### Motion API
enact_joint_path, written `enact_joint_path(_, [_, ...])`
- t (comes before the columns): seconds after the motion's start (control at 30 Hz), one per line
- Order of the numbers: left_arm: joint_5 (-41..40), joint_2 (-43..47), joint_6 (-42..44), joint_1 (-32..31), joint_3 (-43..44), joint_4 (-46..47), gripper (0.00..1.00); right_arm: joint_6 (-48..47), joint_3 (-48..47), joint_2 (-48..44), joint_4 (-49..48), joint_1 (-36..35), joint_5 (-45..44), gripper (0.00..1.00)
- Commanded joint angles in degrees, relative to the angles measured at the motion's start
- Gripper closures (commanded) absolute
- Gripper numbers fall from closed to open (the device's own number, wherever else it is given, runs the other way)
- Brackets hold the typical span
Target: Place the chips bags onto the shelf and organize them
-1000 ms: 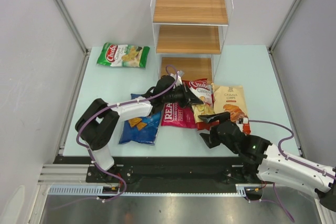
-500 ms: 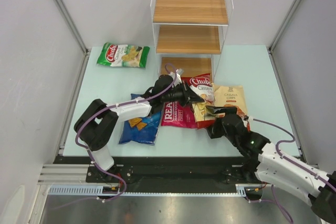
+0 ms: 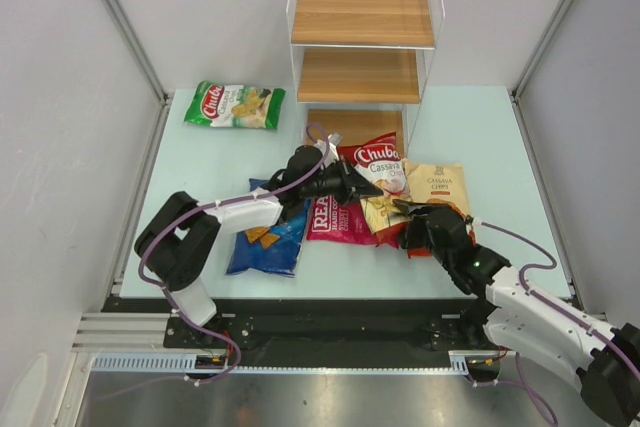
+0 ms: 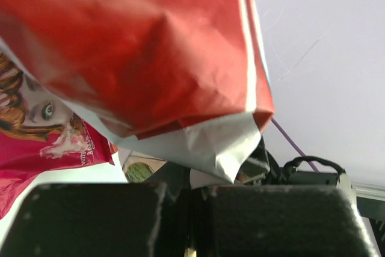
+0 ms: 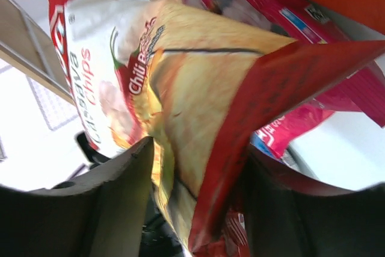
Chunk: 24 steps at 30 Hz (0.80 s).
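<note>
My left gripper [image 3: 352,185] [image 4: 192,188] is shut on the silver edge seam of the red Chuba cassava bag [image 3: 378,172] [image 4: 150,46] and holds it tilted up off the table in front of the shelf [image 3: 365,75]. My right gripper [image 3: 412,222] [image 5: 198,148] is closing on that bag's lower end [image 5: 198,88], its fingers still open around it. The pink Real bag [image 3: 335,219] lies flat under the red bag. The blue Doritos bag [image 3: 265,242] lies to its left, and the orange-and-cream bag [image 3: 440,187] to its right. The green Chuba bag [image 3: 235,104] lies at the far left.
The shelf's three wooden boards carry no bags, and its lowest board [image 3: 350,125] is just behind the lifted bag. Grey walls close in the table [image 3: 480,137] on the left, right and back.
My left gripper has kept holding the red bag up and has barely moved. My right gripper has come forward from the near edge and is closing its fingers on the bag's lower end.
</note>
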<state>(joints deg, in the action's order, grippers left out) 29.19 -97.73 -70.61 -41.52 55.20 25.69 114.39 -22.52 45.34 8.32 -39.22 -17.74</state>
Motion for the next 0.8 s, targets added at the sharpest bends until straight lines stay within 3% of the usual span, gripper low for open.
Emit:
enact_joint_path(0.0, [5.8,3.6,-1.8,0.1,-0.9,3.7,1.0,7.5,-2.4,-2.4,-0.7,3.8,-0.3,0.46])
enact_joint_path(0.1, [6.6,3.9,-2.0,0.2,-1.2,3.5,1.0,5.2,-2.3,-2.4,-2.0,5.5,0.6,0.71])
enact_joint_path(0.13, [6.8,3.8,-2.0,0.2,-1.1,3.3,1.0,4.5,-2.3,-2.4,-2.4,5.8,1.6,0.86])
enact_joint_path(0.2, [7.5,3.4,-2.2,0.4,-1.1,3.2,0.99,3.1,-2.3,-1.8,-3.8,6.7,3.2,0.94])
enact_joint_path(0.23, [7.7,3.1,-2.3,0.5,-1.0,3.2,0.93,2.9,-2.2,-1.6,-4.4,6.9,3.5,0.99])
enact_joint_path(0.27, [8.1,2.9,-2.6,0.5,-0.9,3.3,0.87,2.6,-2.2,-1.4,-5.2,6.9,3.6,1.0])
enact_joint_path(0.3, [8.2,2.8,-2.6,0.6,-0.9,3.3,0.7,1.8,-2.3,-1.3,-5.7,6.9,4.1,1.0])
enact_joint_path(0.4, [8.3,3.2,-2.3,1.7,-1.0,2.2,0.46,-0.4,-2.8,-1.4,-5.7,7.7,6.4,1.0])
enact_joint_path(0.53, [6.4,6.4,2.8,5.3,-0.1,-7.5,0.36,-3.2,-3.7,-4.0,-2.4,9.4,9.6,1.0])
enact_joint_path(0.77, [1.9,14.1,13.0,13.2,0.5,-27.2,0.33,-12.7,-10.7,-5.8,6.5,11.9,14.9,1.0])
